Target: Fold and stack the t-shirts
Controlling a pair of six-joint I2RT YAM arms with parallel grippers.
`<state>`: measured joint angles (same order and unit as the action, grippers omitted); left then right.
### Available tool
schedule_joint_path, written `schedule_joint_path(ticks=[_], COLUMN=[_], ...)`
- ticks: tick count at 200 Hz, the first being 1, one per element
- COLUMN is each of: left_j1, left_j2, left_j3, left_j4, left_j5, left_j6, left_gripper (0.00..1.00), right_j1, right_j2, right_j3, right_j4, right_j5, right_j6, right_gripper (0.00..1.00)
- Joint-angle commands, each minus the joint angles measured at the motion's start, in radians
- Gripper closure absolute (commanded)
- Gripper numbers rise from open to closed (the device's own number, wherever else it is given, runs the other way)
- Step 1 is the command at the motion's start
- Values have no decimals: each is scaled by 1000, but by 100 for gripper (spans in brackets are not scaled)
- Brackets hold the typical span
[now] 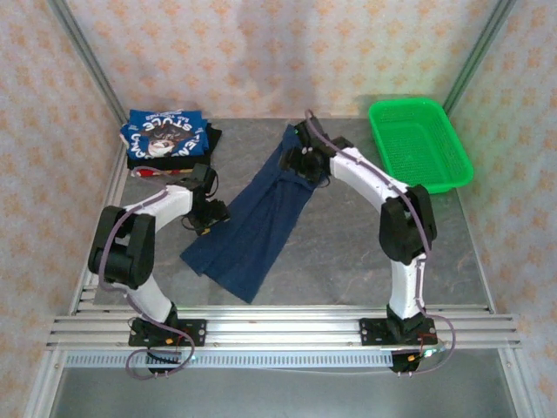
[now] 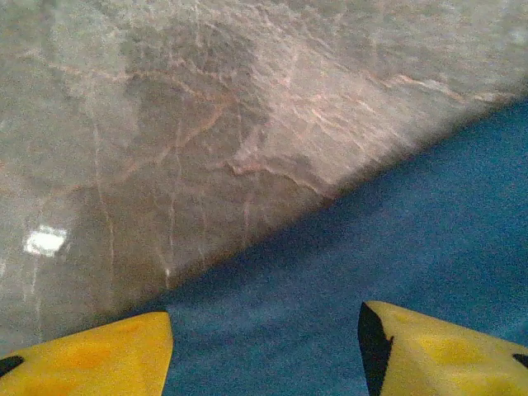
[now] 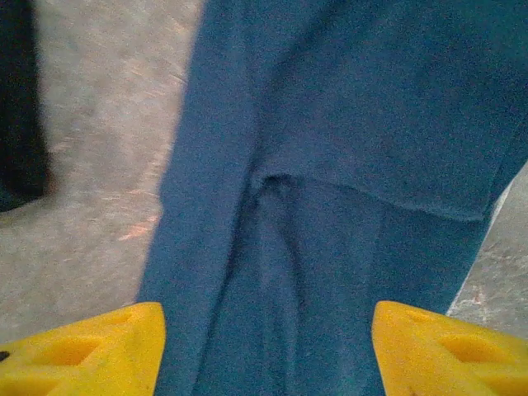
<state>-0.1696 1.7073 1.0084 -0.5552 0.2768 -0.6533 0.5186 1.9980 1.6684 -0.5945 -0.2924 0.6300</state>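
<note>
Top external view puts the navy t-shirt in the middle of the table. It is already folded lengthwise into a long narrow band, and its long axis runs on a diagonal from the far centre to the near left. The far end of the band lies under the right gripper. The left gripper sits at the band's left long edge, about halfway along. So the right arm is nearer the far end and the left arm nearer the near half. The coming fold, as I judge it, has to bring one end over the other along that diagonal. The pile of folded shirts waits in the far left corner, closer to the left arm. The green basket stands well apart at the far right. In the left wrist view the yellow fingers stand wide apart over blue cloth, with nothing between them; the shirt's edge runs slantwise just ahead and bare table lies beyond it. In the right wrist view the fingers are likewise spread wide above the band, where a folded layer ends in a crosswise edge. Neither pair pinches any cloth, and I cannot tell whether the tips touch it.
</note>
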Motion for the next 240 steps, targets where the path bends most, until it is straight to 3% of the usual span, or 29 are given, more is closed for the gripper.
schedule_joint_path(ticks=[1, 38, 81, 152, 182, 207, 240], left_j1=[4, 2, -35, -299, -381, -412, -375], left_j2=[3, -42, -86, -90, -25, -68, -260], left_j3=[9, -139, -274, -297, -229, -179, -194], left_j4=[54, 83, 115, 192, 271, 207, 100], left_j5=[11, 26, 90, 220, 328, 302, 241], left_j6=[80, 63, 4, -248, -342, -362, -344], left_gripper=[41, 44, 46, 47, 46, 42, 32], right_j1=[-20, -23, -60, -185, -227, -227, -215], right_j2=[86, 224, 413, 523, 516, 459, 167], right_j3=[-44, 82, 330, 575, 573, 573, 275], right_j4=[97, 39, -206, -407, -350, -319, -238], right_j5=[43, 78, 217, 347, 276, 166, 14], right_j6=[85, 83, 72, -79, -172, -225, -237], right_gripper=[35, 40, 46, 41, 35, 31, 29])
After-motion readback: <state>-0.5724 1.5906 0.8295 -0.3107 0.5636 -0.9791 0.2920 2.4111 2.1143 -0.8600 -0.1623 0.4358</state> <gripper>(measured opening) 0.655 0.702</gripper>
